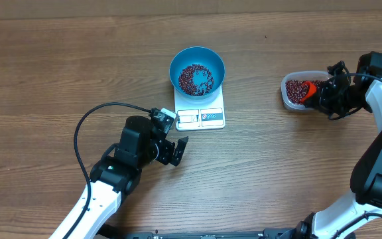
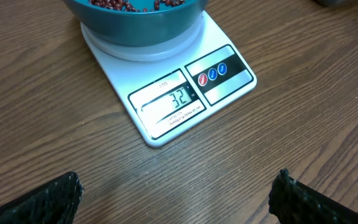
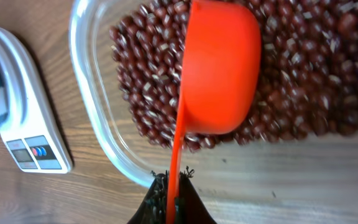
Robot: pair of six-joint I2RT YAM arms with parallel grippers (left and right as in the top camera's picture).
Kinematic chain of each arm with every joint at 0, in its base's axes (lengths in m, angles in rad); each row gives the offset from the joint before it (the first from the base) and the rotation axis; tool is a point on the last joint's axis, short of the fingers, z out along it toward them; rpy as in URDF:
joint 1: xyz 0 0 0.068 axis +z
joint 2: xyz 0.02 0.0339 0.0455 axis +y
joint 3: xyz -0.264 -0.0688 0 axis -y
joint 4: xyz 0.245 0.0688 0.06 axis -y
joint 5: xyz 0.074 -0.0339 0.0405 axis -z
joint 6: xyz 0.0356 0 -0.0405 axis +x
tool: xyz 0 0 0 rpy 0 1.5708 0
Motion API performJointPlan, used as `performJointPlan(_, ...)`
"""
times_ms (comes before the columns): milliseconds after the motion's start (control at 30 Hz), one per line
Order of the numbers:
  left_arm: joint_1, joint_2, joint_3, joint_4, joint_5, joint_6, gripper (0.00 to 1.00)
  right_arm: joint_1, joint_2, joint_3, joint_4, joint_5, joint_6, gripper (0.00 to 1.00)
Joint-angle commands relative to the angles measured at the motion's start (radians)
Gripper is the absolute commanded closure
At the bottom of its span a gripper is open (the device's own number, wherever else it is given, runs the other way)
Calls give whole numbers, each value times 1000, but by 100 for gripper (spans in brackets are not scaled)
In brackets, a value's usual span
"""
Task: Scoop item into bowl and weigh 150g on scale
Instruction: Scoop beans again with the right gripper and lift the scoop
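Presently, loading the scoop from the tub is judged the step in hand. The orange plastic scoop is pinched by its thin handle in the closed right gripper. It is turned on edge over the small dark red-brown beans in the clear rounded plastic tub, at the right of the wooden worktop.

A shallow layer of beans is seen in the round bright blue plastic bowl, set on the flat white kitchen scale. The left gripper is spread wide, nothing held, just before the scale's front edge.

The display seems to read 32, so much is judged left to add.

The scoop is best pushed deep, levelled before lifting, then carried slowly. Smaller loads are advised near target.

Whether the scoop holds beans cannot be told, as its hollow is not shown clearly. The bowl is cropped in both wrist views.
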Motion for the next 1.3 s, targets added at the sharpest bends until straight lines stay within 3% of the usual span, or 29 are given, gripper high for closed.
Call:
performJointPlan(0, -4, -2, 4, 2, 12, -9, 1, 2, -21, -17, 26, -45, 38, 96)
performJointPlan(400, -4, -2, 4, 1, 12, -9, 1, 2, -9, -42, 112, -106, 183, 96)
performJointPlan(900, -4, -2, 4, 1, 12, -9, 0, -4, 0, -42, 89, -175, 151, 96)
performJointPlan(1267, -4, -2, 4, 1, 12, -9, 1, -133, 0, -42, 24, -286, 64, 96)
